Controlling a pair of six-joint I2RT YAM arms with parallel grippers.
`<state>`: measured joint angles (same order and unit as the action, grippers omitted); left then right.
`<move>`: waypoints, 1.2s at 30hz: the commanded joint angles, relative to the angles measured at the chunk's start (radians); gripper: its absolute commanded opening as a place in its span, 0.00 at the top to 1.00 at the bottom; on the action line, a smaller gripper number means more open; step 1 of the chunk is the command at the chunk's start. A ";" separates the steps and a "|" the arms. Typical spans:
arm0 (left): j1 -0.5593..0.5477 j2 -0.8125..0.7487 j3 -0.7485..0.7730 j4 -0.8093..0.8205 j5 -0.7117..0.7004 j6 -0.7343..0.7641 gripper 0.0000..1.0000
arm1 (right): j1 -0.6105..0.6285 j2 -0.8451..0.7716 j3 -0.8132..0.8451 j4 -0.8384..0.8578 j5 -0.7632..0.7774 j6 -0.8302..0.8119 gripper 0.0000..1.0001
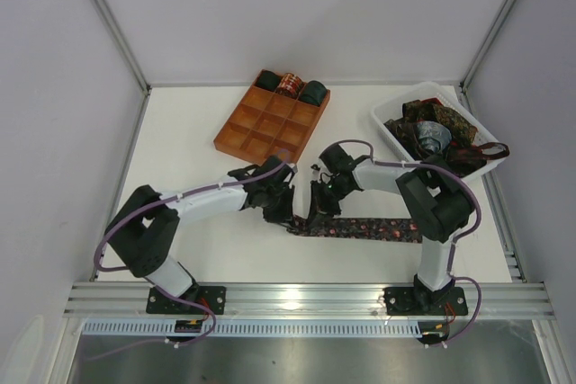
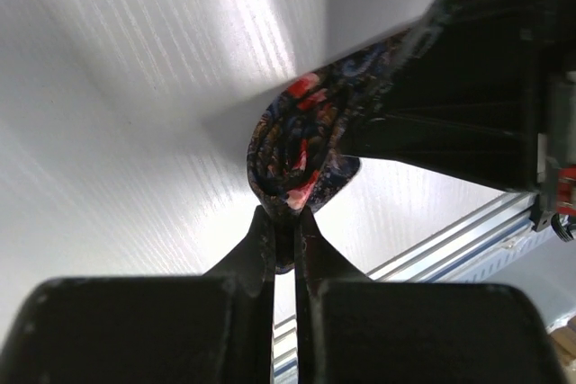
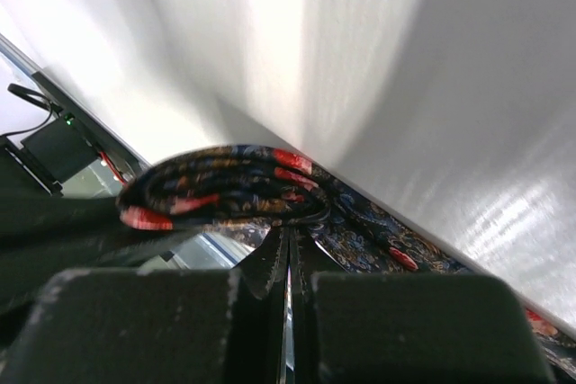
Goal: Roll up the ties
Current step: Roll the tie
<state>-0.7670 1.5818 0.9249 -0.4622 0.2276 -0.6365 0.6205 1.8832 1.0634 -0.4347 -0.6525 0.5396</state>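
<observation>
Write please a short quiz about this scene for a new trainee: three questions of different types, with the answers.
1. True or false: the left hand is shut on the dark floral fabric necktie.
2. How many rolled ties sit in the orange-brown gridded tray? A) two B) three C) five
3. Which container, at the right in the top view, holds the loose ties?
Key: 1 true; 2 B; 3 the white plastic bin.
</observation>
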 commanded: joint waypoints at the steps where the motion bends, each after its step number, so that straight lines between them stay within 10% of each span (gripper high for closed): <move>1: -0.003 -0.023 0.084 -0.055 -0.004 0.032 0.99 | 0.022 0.050 0.043 -0.012 0.063 0.000 1.00; 36: -0.106 0.202 0.348 -0.070 0.111 0.058 1.00 | -0.013 0.005 -0.022 0.097 -0.047 0.079 1.00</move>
<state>-0.8520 1.7657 1.2034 -0.6182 0.2787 -0.5907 0.5999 1.9186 1.0439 -0.3809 -0.6918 0.6136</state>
